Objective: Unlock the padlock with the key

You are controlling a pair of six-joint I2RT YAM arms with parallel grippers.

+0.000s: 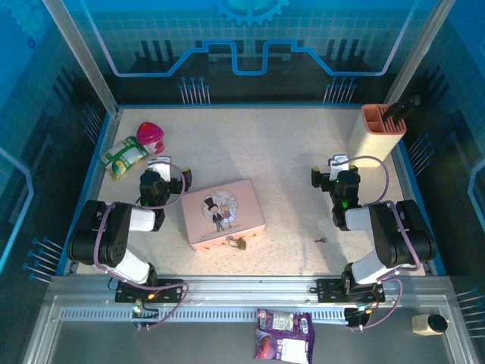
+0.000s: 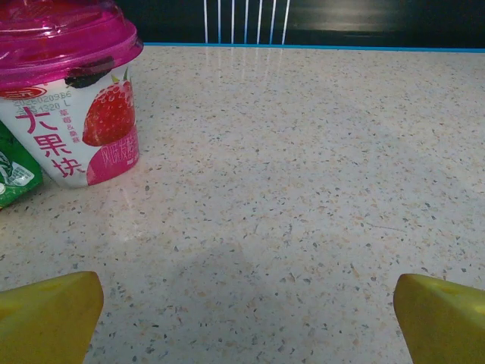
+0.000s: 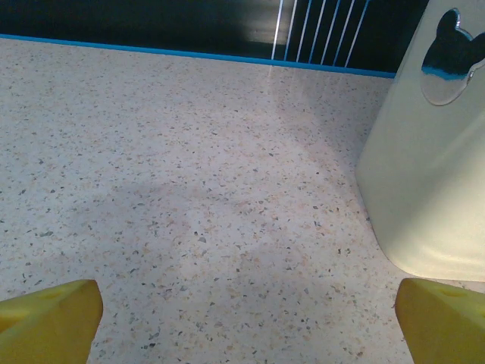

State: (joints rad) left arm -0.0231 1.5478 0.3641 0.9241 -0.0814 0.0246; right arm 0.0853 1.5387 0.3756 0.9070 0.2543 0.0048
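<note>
Plainly, the tiny dark grey metal key (image 1: 321,240) lies loose on the speckled cream worktop (image 1: 288,152), toward the near edge and behind the right end effector (image 1: 339,162), slightly to its left. That end effector points at the far wall with its jaws spread wide and nothing between them. The right arm is clearly the nearer one. The key is too small to tell which way its long axis runs. The small brass-gold padlock (image 1: 239,243) with its thin silver shackle rests against the near side of the pink illustrated tin box (image 1: 223,208), between the two arms and apart from the key. The left end effector (image 1: 159,162), likewise spread and empty, faces a pink-lidded strawberry yoghurt cup (image 2: 76,98) and a green snack packet (image 1: 123,157). A tall cream utensil holder (image 3: 432,152) stands ahead and to the right of the right end effector. To reach the key, I judge the right arm must draw back toward its own base. Blue panels wall the cell.
</note>
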